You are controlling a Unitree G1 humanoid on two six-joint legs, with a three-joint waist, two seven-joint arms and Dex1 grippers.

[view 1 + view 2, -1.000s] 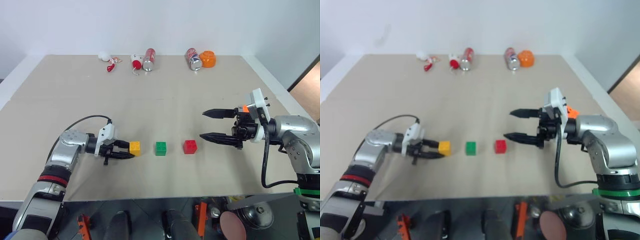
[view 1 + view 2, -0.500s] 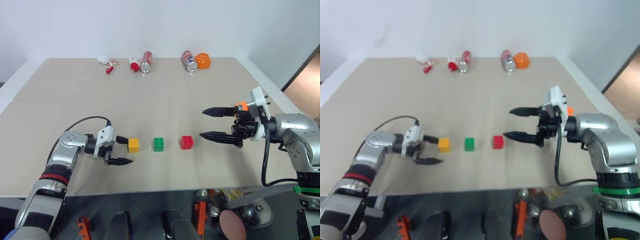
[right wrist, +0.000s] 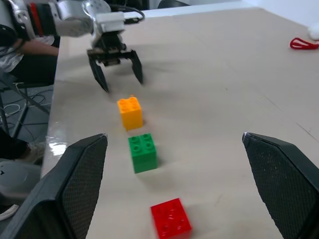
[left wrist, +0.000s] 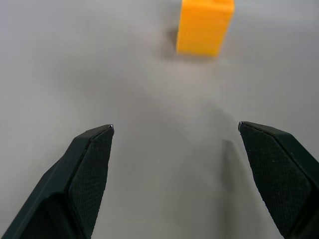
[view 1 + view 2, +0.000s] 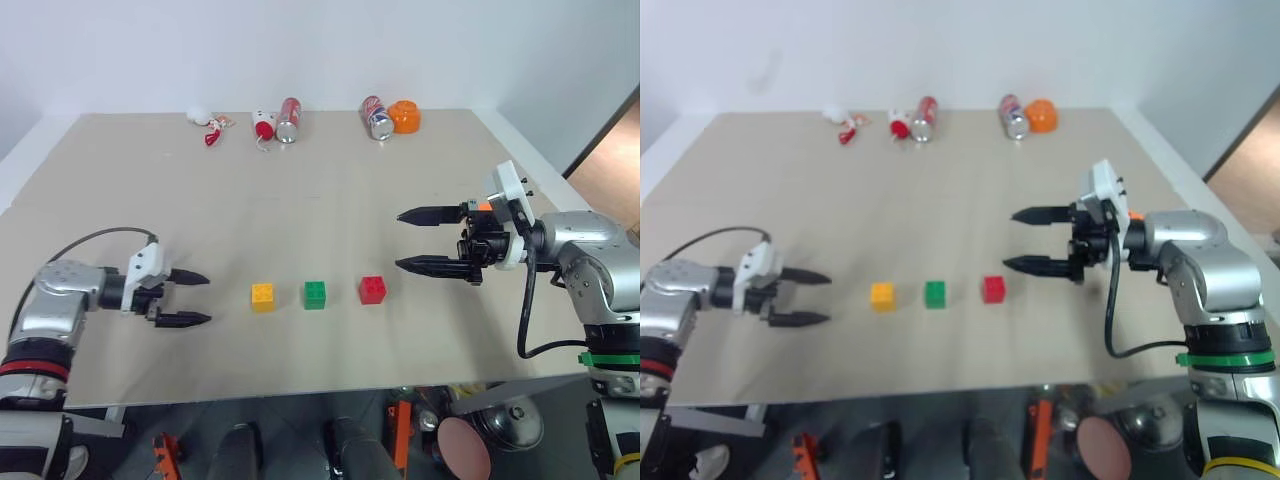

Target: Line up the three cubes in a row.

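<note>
Three studded cubes stand in a row on the tan table (image 5: 330, 200): yellow-orange (image 5: 263, 297), green (image 5: 315, 294) and red (image 5: 372, 290), with small gaps between them. My left gripper (image 5: 205, 299) is open and empty, a short way left of the yellow-orange cube (image 4: 204, 27), pointing at it. My right gripper (image 5: 400, 240) hovers open and empty just right of the red cube and above it. The right wrist view runs along the row, red cube (image 3: 171, 224), green cube (image 3: 143, 152), yellow-orange cube (image 3: 130, 112), with the left gripper (image 3: 119, 74) beyond.
Along the table's far edge lie two soda cans (image 5: 288, 120) (image 5: 374, 118), an orange round thing (image 5: 405, 117) and small red-and-white toys (image 5: 262, 127) (image 5: 208, 128). The table's front edge (image 5: 300, 392) runs close below the cubes.
My left gripper has opened off the yellow-orange cube and drawn back to the left, leaving the cube on the table. The right gripper has stayed put; the camera has shifted slightly.
</note>
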